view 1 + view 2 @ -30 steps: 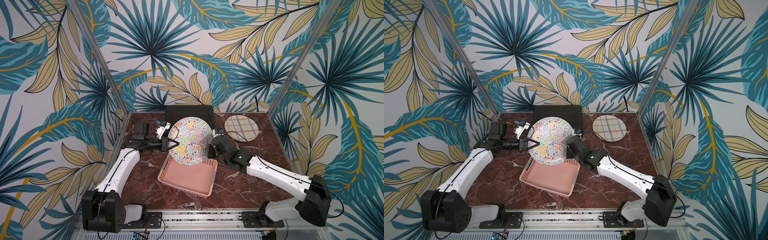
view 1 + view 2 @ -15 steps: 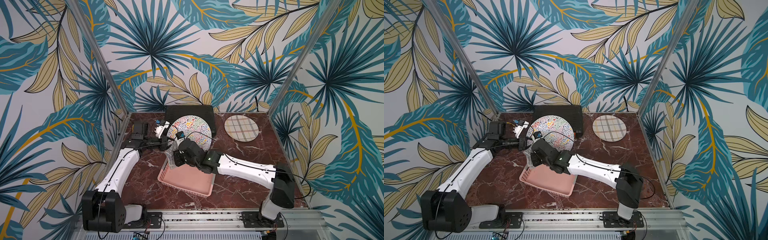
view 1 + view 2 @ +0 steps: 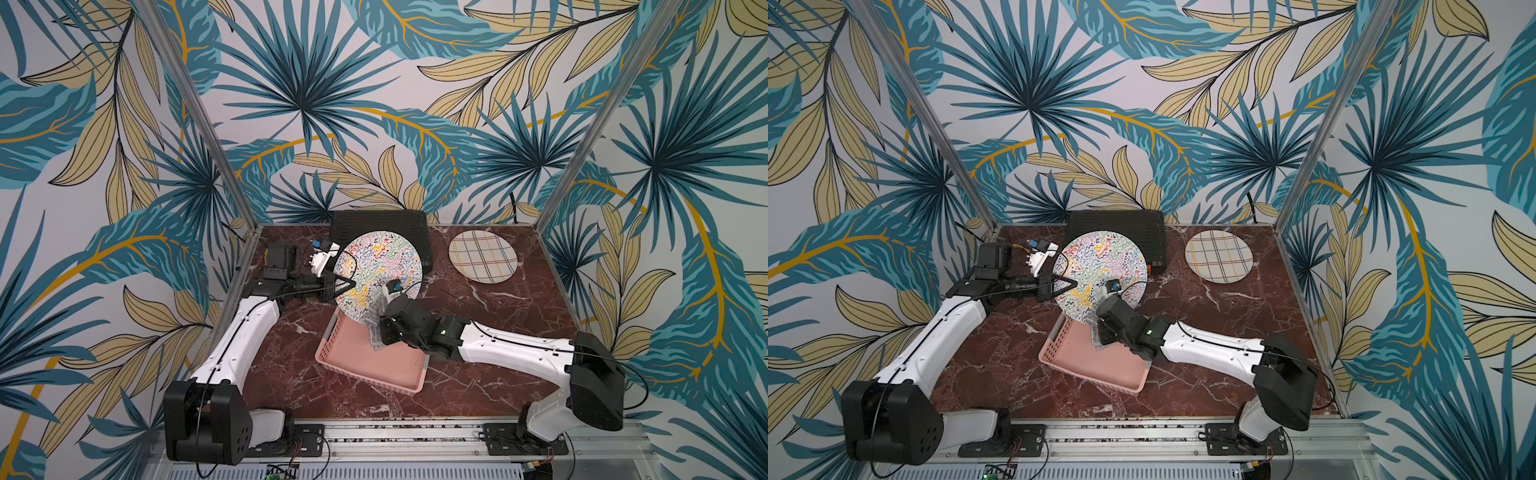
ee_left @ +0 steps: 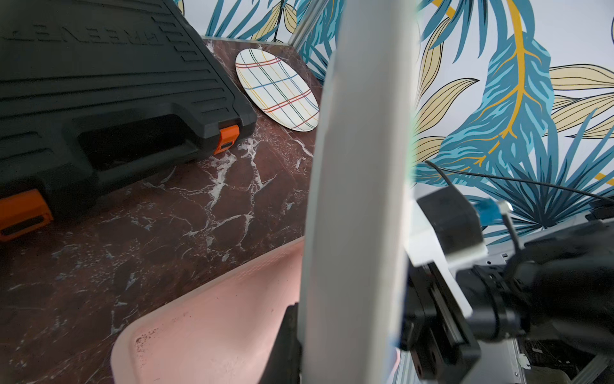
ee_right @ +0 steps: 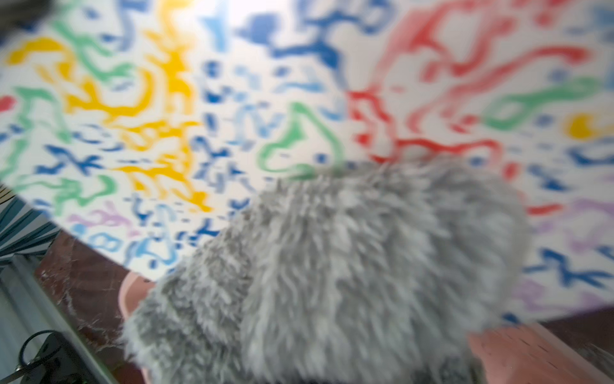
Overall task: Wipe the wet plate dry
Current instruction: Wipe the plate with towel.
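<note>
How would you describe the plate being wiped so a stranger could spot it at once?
On the marble table, find the pink basket near the middle. Above its far end the left gripper holds a round plate up on edge, a grey cloth against it. Unlike the plaid plate lying flat beside the black case, it is covered in multicoloured squiggles.

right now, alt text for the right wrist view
A fluffy grey cloth fills the foreground against a round white plate with multicoloured squiggles, both blurred. A pink plastic basket and dark red marble tabletop show beyond the plate's edge.
</note>
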### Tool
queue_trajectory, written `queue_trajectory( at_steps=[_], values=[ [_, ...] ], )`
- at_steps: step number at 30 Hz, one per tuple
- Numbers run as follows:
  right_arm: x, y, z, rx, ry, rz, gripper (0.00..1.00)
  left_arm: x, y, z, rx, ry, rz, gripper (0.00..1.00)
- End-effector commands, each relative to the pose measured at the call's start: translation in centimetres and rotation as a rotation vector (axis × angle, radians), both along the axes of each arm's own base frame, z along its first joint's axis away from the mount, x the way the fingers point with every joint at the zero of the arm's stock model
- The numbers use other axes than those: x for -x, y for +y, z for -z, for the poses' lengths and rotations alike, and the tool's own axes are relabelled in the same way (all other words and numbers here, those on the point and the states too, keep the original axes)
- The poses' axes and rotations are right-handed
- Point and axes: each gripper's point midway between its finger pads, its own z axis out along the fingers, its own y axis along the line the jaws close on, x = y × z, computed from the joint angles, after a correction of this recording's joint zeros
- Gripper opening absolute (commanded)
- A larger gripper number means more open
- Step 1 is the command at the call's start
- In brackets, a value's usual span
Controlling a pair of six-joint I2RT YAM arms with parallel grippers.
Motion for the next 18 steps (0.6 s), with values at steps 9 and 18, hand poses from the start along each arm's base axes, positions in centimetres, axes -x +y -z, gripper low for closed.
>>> queue_trajectory(
  at_steps=[9,18],
  values=[
    [-5.4,-14.7,-5.9,-0.170,0.027,0.346,0.00,4.0,-1.8,-4.8,0.090,-0.103,0.173,0.00],
    [-9.0,-13.6,-18.3,-0.384,0.058,0.182,0.00,6.7,-2.9,-4.0,-0.057,-0.196,0.266,0.00]
  ],
)
